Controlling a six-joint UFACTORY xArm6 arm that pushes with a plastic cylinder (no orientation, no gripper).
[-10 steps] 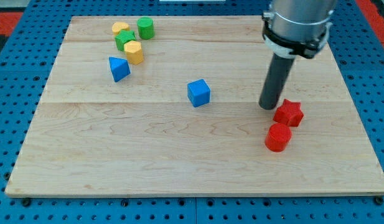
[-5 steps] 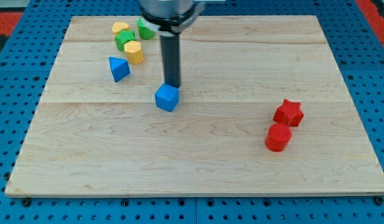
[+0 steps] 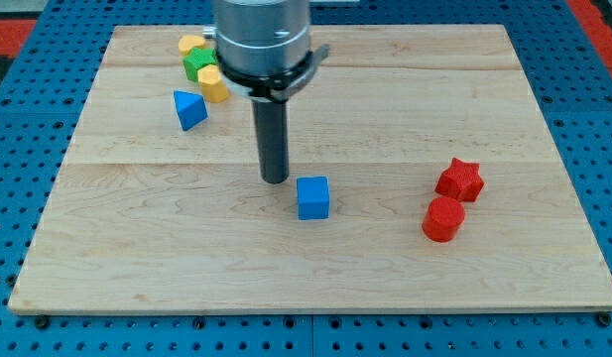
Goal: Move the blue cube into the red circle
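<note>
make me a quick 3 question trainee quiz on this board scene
1. True or false: my tip sits up-left of the blue cube.
2. Which block lies nearest the red cylinder? A) red star B) blue triangular block C) yellow block
3. The red cylinder is toward the view's ____ from the blue cube.

Key: 1 true; 2 A; 3 right

A red star block sits near the wooden board's right side. At the view's upper left, a blue triangular block lies apart from a tight cluster: a yellow block at top, a green block below it, and a second yellow block touching the green one. Blue pegboard surrounds the board.
</note>
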